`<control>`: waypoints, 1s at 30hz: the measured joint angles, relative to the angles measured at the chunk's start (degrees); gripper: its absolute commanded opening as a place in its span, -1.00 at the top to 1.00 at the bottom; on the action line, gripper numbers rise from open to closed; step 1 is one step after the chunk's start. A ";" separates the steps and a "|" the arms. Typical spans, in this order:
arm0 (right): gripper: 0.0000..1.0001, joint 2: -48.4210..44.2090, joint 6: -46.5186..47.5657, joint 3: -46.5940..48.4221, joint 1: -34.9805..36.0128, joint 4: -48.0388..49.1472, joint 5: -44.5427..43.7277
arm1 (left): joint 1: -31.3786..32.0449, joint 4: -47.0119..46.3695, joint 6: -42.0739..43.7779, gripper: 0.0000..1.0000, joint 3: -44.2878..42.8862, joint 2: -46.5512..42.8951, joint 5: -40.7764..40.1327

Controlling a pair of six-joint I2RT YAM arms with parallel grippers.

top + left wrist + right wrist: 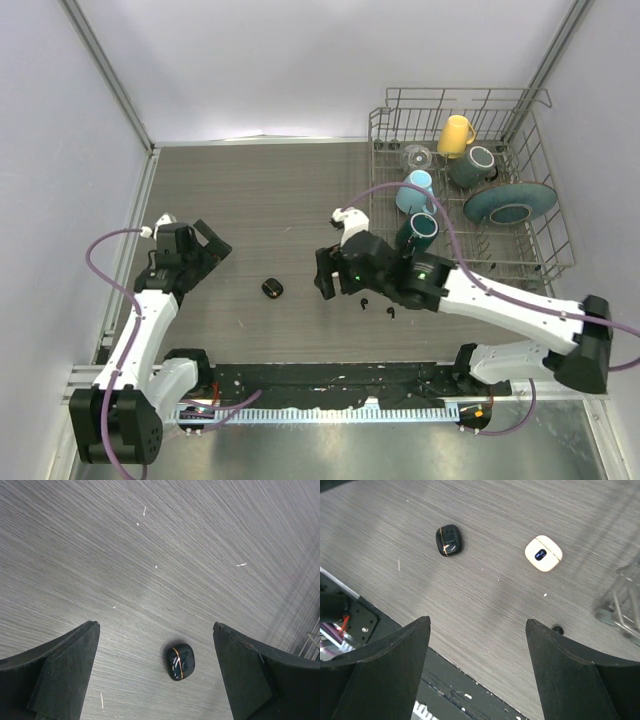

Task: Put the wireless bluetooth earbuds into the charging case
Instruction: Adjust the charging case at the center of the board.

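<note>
A black earbud (363, 302) and a second black earbud (390, 312) lie loose on the grey wood-grain table (260, 190), just beside the right arm and outside both cases. The closed black charging case (272, 288), with a gold seam, sits to their left, and the white charging case (347, 217) lies near the wire dish rack (371, 160). Within pale walls, the left gripper (212, 243) and right gripper (322, 275) hang with jaws apart and empty; the white case's dark oval window bears a blue mark too small to read.
</note>
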State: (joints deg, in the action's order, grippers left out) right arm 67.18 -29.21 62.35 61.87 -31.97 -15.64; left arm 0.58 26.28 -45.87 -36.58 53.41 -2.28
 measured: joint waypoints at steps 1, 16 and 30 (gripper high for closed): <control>-0.62 2.29 0.00 -0.04 0.31 0.87 -0.26 | -0.02 0.28 0.20 -1.00 0.02 -0.04 0.76; -0.38 29.83 0.61 6.88 1.03 10.88 4.37 | -0.02 3.21 1.49 -1.00 2.21 -3.93 3.41; -0.36 46.56 0.33 16.13 -0.11 14.01 15.13 | -0.02 9.73 2.95 -0.99 0.44 -10.16 -7.98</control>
State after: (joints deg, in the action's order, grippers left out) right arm 113.73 -28.88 78.48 61.76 -17.96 -0.51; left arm 0.56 36.01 -42.92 -36.14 43.24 -10.26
